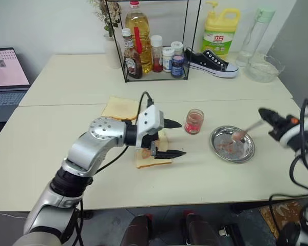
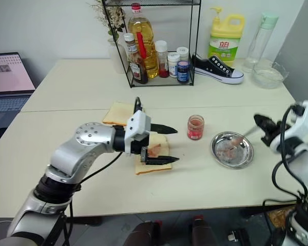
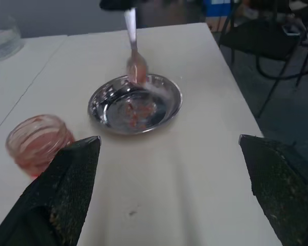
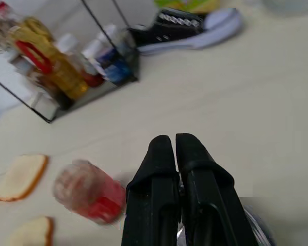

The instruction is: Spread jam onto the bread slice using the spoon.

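right fingers are pinched tight on the spoon handle, w/ the bowl end hanging just over the small metal dish. prob held there so any drips land in the dish and not on the tabletop; the bowl looks pinkish, so some jam is likely on it. the dish itself has reddish smears inside.

left fingers are spread wide, holding nothing, hovering right above the bread slice, one finger over its far side and one over its near edge. looks like a ready-to-steady pose for the slice, though i can't tell if they touch it. bread has a reddish patch in the middle.

jam jar sits open btw bread and dish, near both, touching neither. spoon is well apart from the bread, across the jar from it. a second plain slice lies behind.
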